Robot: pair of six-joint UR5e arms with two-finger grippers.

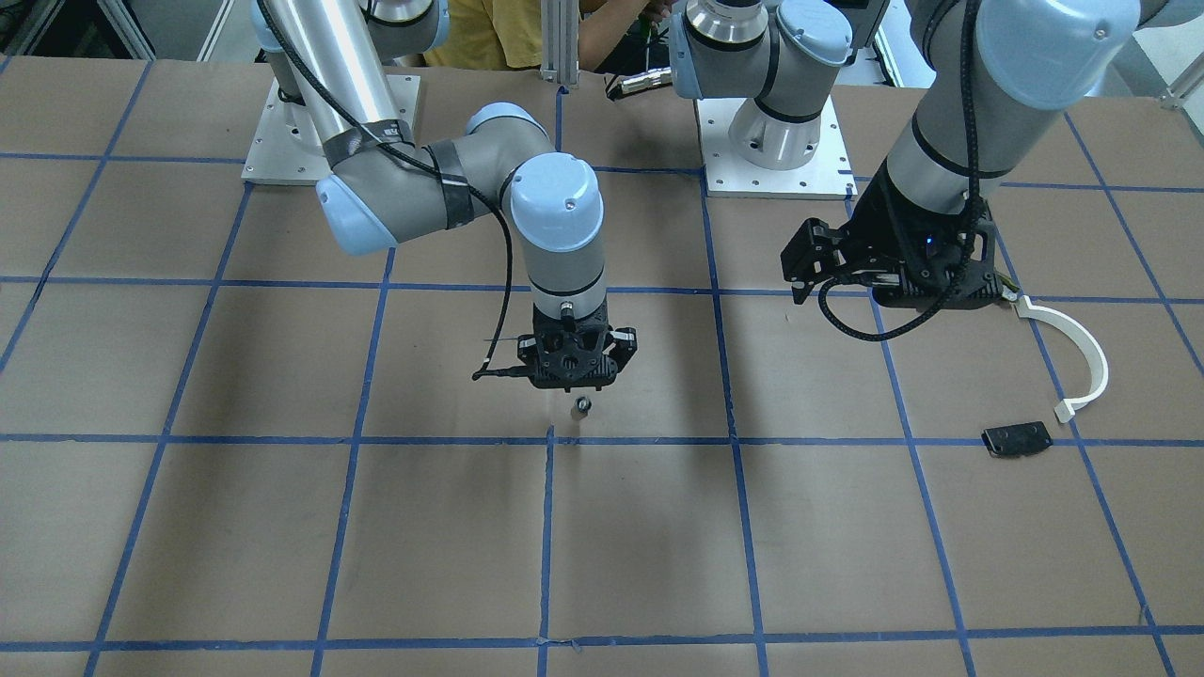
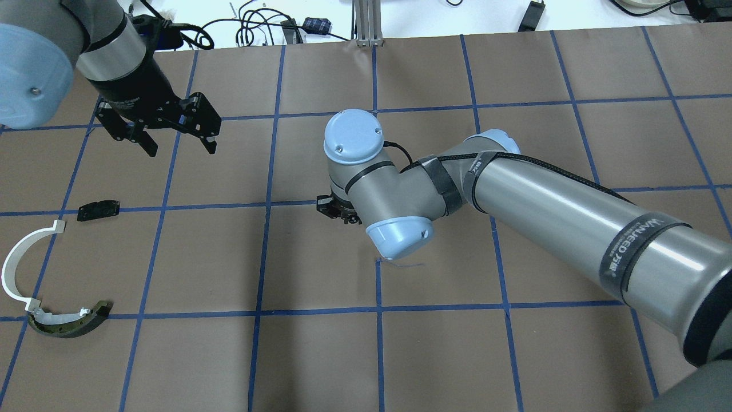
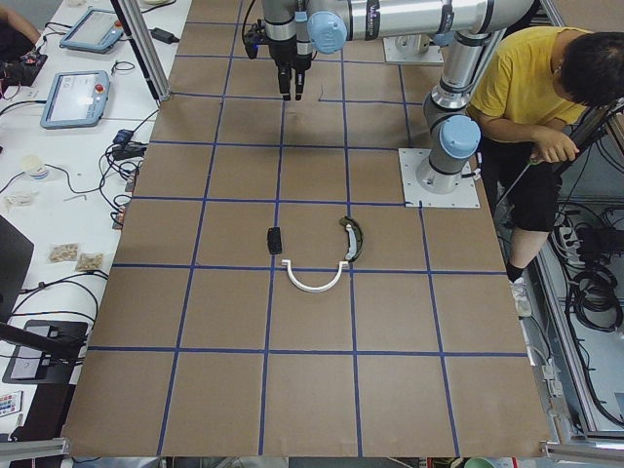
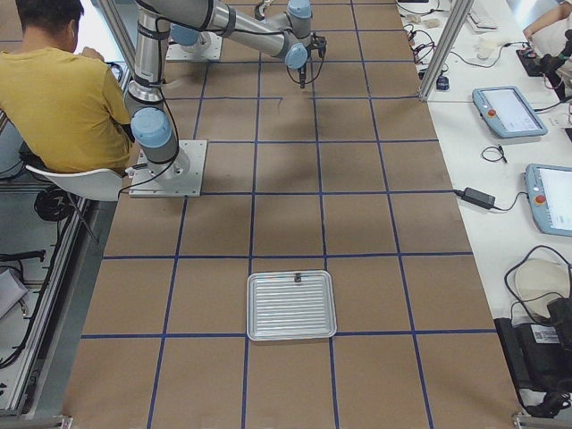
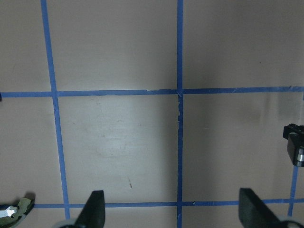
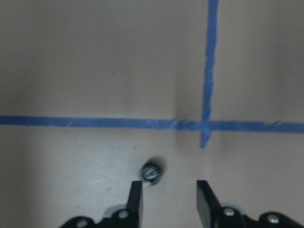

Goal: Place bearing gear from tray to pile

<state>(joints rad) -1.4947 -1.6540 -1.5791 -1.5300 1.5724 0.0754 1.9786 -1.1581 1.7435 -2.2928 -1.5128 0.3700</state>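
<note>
The bearing gear [image 1: 582,405], small, dark and toothed, lies on the brown paper near the table's middle. In the right wrist view the gear [image 6: 153,172] sits just ahead of one fingertip [image 6: 136,197], outside the gap. My right gripper [image 1: 576,385] hangs just above it, open and empty. My left gripper [image 2: 174,143] is open and empty, held above the table. The pile is to its side: a white curved strip [image 2: 16,269], a dark-and-tan curved piece [image 2: 68,324] and a black block [image 2: 98,209]. The tray [image 4: 290,306] shows only in the exterior right view.
The ribbed metal tray holds one small dark part [image 4: 296,278] at its far rim. The table is covered in brown paper with a blue tape grid. A person in yellow [image 4: 63,89] sits behind the robot's bases.
</note>
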